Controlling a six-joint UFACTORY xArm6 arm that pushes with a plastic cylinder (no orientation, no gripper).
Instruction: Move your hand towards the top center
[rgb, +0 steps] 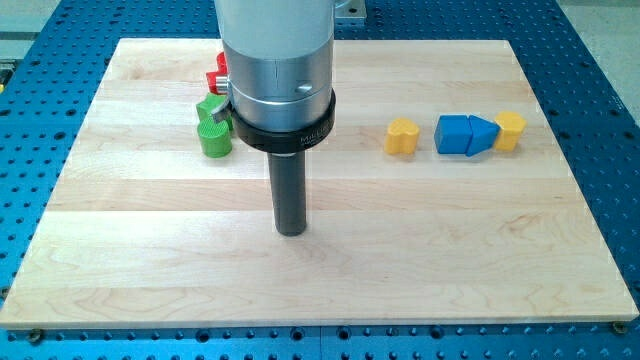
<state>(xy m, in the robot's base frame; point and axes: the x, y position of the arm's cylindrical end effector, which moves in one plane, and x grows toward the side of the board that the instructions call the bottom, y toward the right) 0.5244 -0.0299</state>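
At the upper left of the frame, a green cylinder-like block (213, 130) stands on the bench (130, 250), with a green star block just above it and red blocks beyond that, half hidden behind the arm's housing. Just left of centre, the tip (290, 230) rests on bare wood, well apart from every block. There are no fingers on this arm, only the rod, so nothing is held. To the right lie a yellow heart-shaped block (401, 136), then two blue blocks (466, 134) touching each other, and a small yellow block (510, 130) against them. The move toward the top centre seems barely begun; next the tip should slide straight up the frame, and the green and red blocks look far enough left of that line.
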